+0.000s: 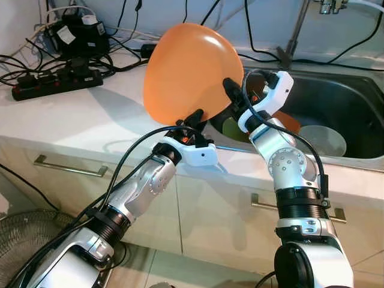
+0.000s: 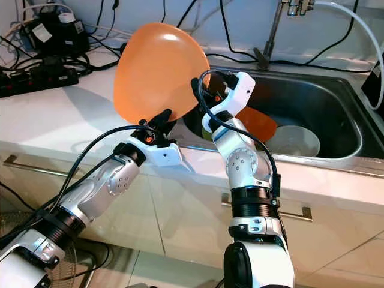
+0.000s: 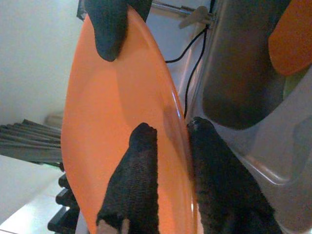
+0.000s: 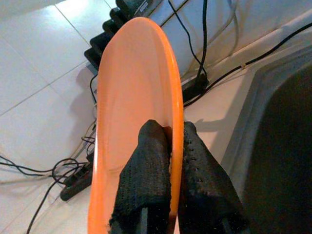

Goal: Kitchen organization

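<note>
Two silver arms are seen raised over the counter edge, an orange plate (image 1: 186,72) held upright between them just beside the steel sink (image 1: 354,114). The plate's lower rim is pinched by the left gripper (image 1: 191,119), one finger pressed on each face, as is shown plainly from the left wrist (image 3: 168,165). The rim nearest the sink is clamped in the same way by the right gripper (image 1: 233,91), its fingers (image 4: 146,170) closed tight across the edge. The plate is judged to be mid-transfer, lifted clear of the white countertop (image 1: 72,126) and not yet set down. More work appears to be left: a second orange dish (image 2: 258,123), a pale bowl (image 2: 294,141) and a green item (image 1: 231,129) are seen inside the sink. A black power strip (image 1: 57,84) lies well apart from the sink.
</note>
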